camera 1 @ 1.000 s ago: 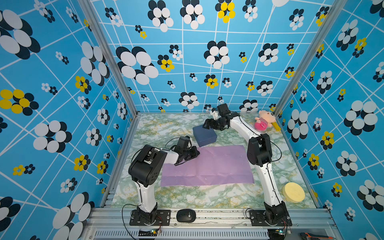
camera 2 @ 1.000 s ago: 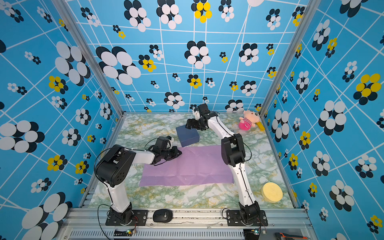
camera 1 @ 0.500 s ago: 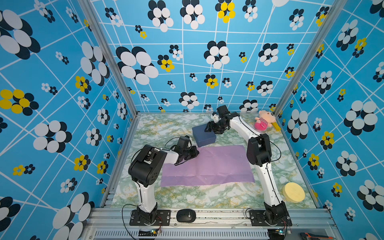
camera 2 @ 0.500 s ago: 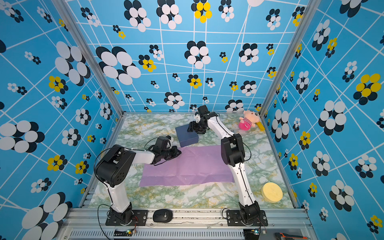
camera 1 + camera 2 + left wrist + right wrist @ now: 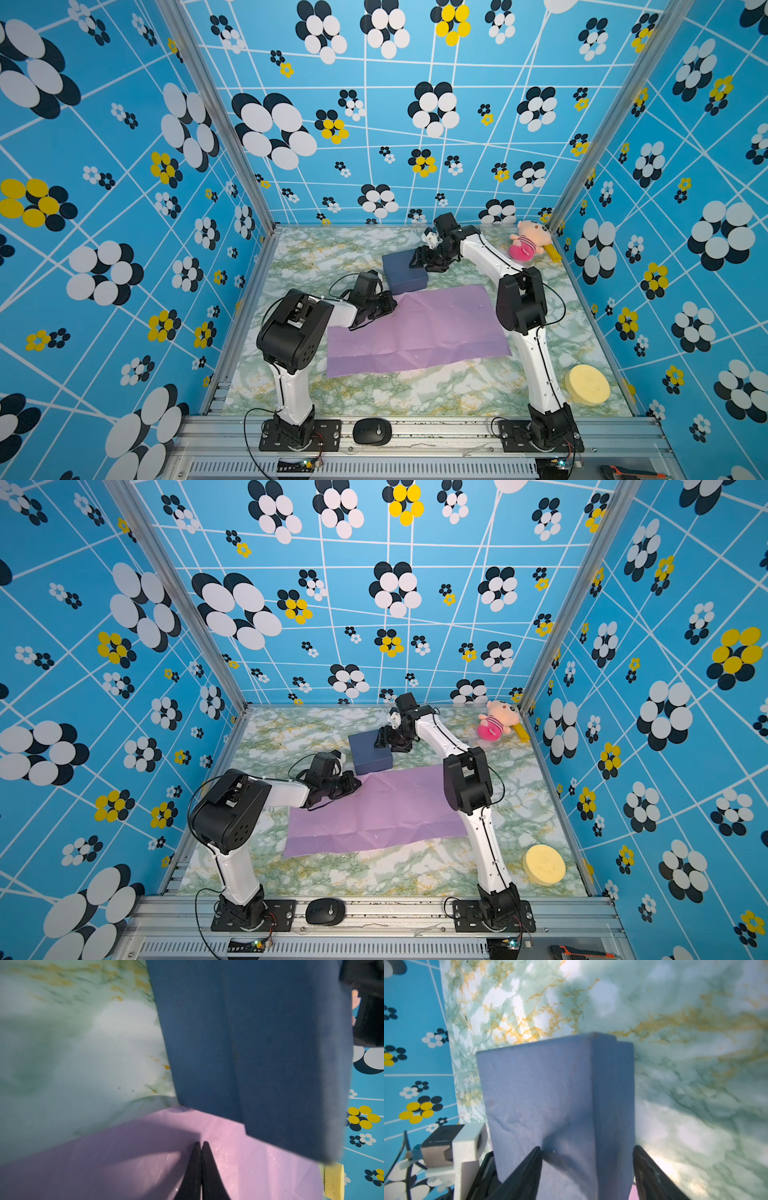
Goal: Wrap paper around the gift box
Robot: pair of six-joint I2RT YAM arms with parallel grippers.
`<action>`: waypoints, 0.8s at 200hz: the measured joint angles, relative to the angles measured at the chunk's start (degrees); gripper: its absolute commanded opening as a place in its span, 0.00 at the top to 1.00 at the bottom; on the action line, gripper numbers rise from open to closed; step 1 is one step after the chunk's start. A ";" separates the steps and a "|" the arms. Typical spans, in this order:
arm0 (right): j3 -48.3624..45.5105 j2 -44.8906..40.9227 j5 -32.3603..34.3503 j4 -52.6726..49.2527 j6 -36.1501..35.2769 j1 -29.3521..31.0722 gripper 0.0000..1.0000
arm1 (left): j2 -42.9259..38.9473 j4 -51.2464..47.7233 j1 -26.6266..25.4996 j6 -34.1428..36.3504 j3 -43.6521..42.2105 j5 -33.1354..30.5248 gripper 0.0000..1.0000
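Box at the far edge of the paper.
The box (image 5: 403, 270) lies on the tabletop (image 5: 332, 257), its near corner over the paper (image 5: 419, 332). Left fingers (image 5: 194, 1167) are together, tips on the paper beside the box. Right fingers (image 5: 529, 1172) stand apart around its far right edge; whether they clamp it I cannot tell.

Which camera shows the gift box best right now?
The right wrist view: the gift box fills the centre, lid and one side clear. In both top views it is small, one corner under the right gripper. The left wrist view shows only blurred, cropped sides.
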 measured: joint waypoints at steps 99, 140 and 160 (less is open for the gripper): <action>-54.49 -36.17 2.21 33.75 14.51 5.64 0.69 | -0.83 -2.89 0.48 1.73 0.83 -0.66 0.89; -59.63 -30.29 2.21 43.89 21.73 5.18 0.71 | -0.83 -3.98 0.48 2.67 1.36 -1.05 0.89; -59.63 -28.33 1.77 48.72 23.93 4.90 0.72 | -0.83 -3.98 0.48 2.89 1.36 -1.05 0.89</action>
